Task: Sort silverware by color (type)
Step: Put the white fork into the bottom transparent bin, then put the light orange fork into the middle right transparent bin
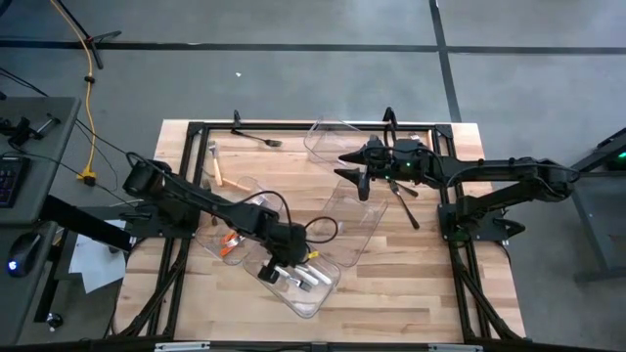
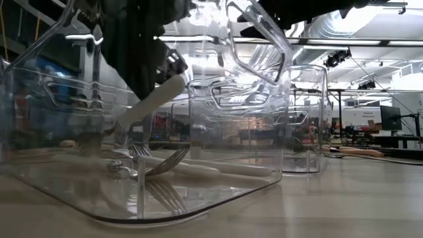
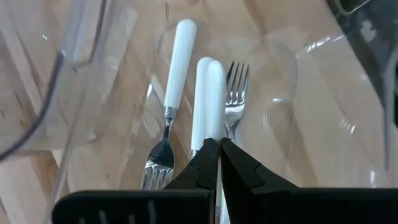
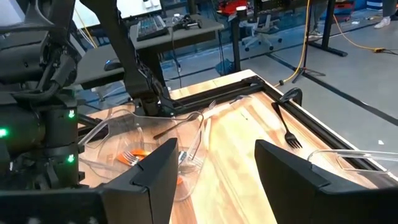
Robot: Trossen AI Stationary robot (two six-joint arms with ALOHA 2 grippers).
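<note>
Clear plastic bins sit on a slatted wooden table (image 1: pixel 411 284), and the left gripper (image 3: pixel 214 146) is lowered inside the nearest one (image 1: pixel 328 284), its fingers pinched tight on a white-handled utensil (image 3: pixel 215 93) whose handle points away from the wrist. Under it, on the bin floor, lie 2 white-handled forks, one to the side (image 3: pixel 169 112) and one just beside the held piece (image 3: pixel 233 93); a 3rd white handle (image 3: pixel 200 99) touches the held one, and I cannot tell what head it carries.

Orange-handled pieces (image 1: pixel 230 244) rest in a neighbouring bin. An orange-handled utensil (image 1: pixel 217 168) and a black fork (image 1: pixel 256 138) lie loose near the table's far edge, and another black piece (image 1: pixel 404 203) lies under the right arm.

Over the far side of the table the right gripper (image 4: pixel 211 165) hangs with its fingers part open and nothing between them.

Likely trouble from here: a release could let the white pieces slide together. The held handle touches its neighbour, so opening the fingers may nudge that piece. The grip sits near 1 end of a smooth handle, so it could swivel if lifted. Remaining loose pieces lie well apart from their bins, and one lies close under the right arm, which could brush it.
</note>
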